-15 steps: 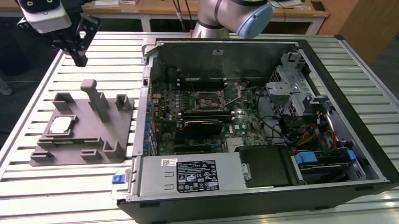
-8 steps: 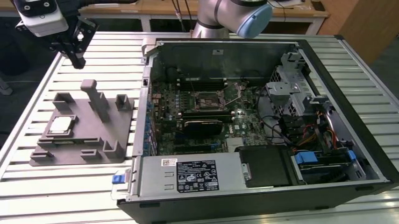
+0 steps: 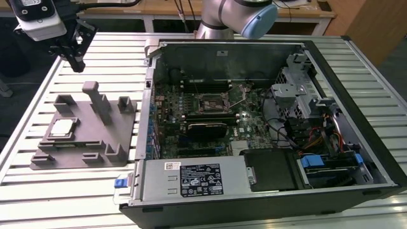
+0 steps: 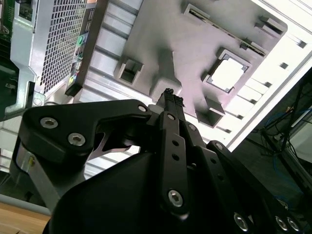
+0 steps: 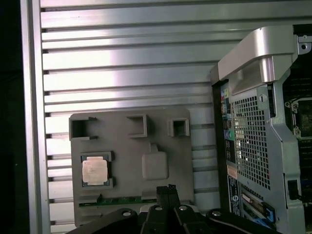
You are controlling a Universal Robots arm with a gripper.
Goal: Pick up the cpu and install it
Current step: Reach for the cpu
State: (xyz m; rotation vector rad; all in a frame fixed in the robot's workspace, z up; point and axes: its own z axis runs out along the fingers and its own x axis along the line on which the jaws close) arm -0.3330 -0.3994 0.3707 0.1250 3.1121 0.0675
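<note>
The cpu (image 3: 62, 128) is a small silver square lying flat in a recess of the grey holder plate (image 3: 95, 143), at the exterior view's left. It also shows in the first wrist view (image 5: 94, 171) and as a bright square in the second wrist view (image 4: 228, 74). My gripper (image 3: 75, 61) hangs high above the slatted table, beyond the plate's far edge and well clear of the cpu. Its black fingertips (image 5: 168, 188) meet at a point with nothing between them (image 4: 169, 93). The square metal-framed socket (image 3: 213, 101) sits on the motherboard inside the open case.
The open computer case (image 3: 356, 119) lies on its side at the exterior view's right, with a drive cage, cables and power supply (image 3: 190, 179) inside. Upright grey posts (image 3: 98, 102) rise from the holder plate. The slatted aluminium table (image 3: 121, 52) surrounds both.
</note>
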